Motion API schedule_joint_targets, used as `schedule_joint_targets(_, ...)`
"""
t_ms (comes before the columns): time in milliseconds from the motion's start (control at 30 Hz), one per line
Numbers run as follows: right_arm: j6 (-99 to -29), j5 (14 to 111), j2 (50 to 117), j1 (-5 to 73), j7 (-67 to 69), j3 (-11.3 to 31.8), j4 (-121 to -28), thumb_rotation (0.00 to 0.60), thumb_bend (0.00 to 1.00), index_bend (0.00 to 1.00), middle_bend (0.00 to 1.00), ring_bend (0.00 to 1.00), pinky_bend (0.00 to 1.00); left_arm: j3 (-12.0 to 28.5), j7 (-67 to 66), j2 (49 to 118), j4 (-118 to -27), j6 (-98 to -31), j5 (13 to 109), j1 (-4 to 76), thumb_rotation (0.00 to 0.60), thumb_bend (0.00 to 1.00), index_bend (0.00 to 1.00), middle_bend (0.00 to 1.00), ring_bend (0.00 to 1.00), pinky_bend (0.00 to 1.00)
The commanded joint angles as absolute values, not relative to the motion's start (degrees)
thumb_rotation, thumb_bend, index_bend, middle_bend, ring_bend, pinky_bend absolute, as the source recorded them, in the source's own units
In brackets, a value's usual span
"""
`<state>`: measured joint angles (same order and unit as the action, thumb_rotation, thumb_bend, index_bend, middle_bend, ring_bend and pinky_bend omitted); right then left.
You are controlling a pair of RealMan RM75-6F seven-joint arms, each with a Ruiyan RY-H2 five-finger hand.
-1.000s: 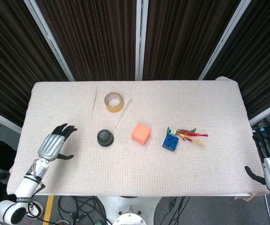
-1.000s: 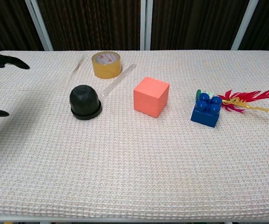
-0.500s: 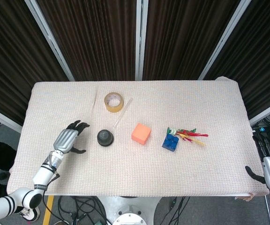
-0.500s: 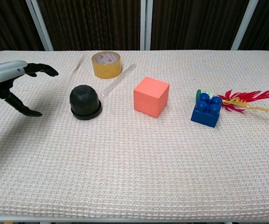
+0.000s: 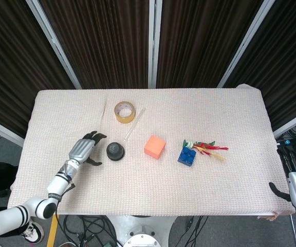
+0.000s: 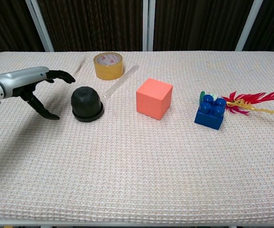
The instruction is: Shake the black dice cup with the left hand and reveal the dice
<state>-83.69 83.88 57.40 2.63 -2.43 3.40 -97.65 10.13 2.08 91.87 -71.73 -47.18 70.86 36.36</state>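
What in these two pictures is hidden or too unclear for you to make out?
- Dice: the black dice cup sits mouth down in both views, so whatever is under it is hidden.
- Right hand: cut off by the head view's right edge; absent from the chest view, so its state is unclear.
- Left hand: clear enough to see that its fingers don't touch the cup.
- Tape roll: its red label print is too small to read.

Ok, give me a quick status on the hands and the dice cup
Left hand open, just left of black dice cup, not touching. Right hand idle at table edge. Cup upside down on cloth, dice unseen. Nothing in the way.
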Motion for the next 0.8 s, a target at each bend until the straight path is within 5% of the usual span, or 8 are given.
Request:
schedule_joint_targets(33,-83.7,83.7,57.5,2.6,-2.5,3.4,-97.6,0.6,0.14,0.0,0.0,0.0,0.0,10.2,2.1,92.5,-71.3,-47.1,70.7,36.9,0.6,0.0,0.14,0.12,0.0,0.1)
schedule_joint_targets(800,-83.1,82.9,58.0,2.6,-1.2,3.4,-95.7,0.6,0.14,0.0,0.0,0.0,0.0,10.1,0.0,97.1,-67.0,-44.8,69.0,41.1,0.6,0.0,0.14,0.18,0.0,0.1)
